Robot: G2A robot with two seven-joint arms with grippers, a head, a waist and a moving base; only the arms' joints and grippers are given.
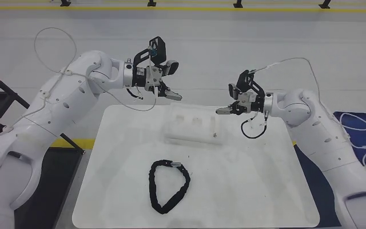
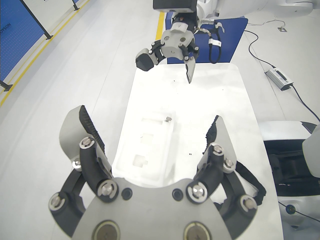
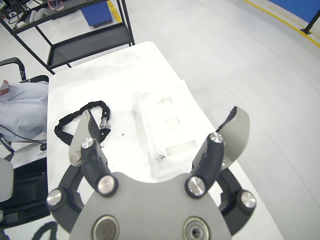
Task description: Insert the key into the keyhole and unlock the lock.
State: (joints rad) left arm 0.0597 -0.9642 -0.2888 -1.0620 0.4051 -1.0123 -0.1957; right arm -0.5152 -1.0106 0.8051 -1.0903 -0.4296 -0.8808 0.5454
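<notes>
A black fabric-covered chain lock [image 1: 168,186] lies looped on the white table's near half; its metal lock end [image 3: 103,124] faces the tray. The small key [image 1: 214,135] rests on a white foam tray [image 1: 191,130] at the table's far side, also visible as key [image 2: 168,119] and key [image 3: 160,158]. My left gripper [image 1: 174,82] hangs open above the tray's far left corner, nothing between its fingers [image 2: 87,126]. My right gripper [image 1: 227,101] is open above the table's far right, beyond the key, and holds nothing.
The tray [image 3: 175,126] has several shallow rectangular recesses. A black shelf rack [image 3: 75,26] stands off the table's left side. A power adapter [image 2: 278,78] and cables lie on the floor to the right. The table [image 1: 257,189] has bare surface around the chain.
</notes>
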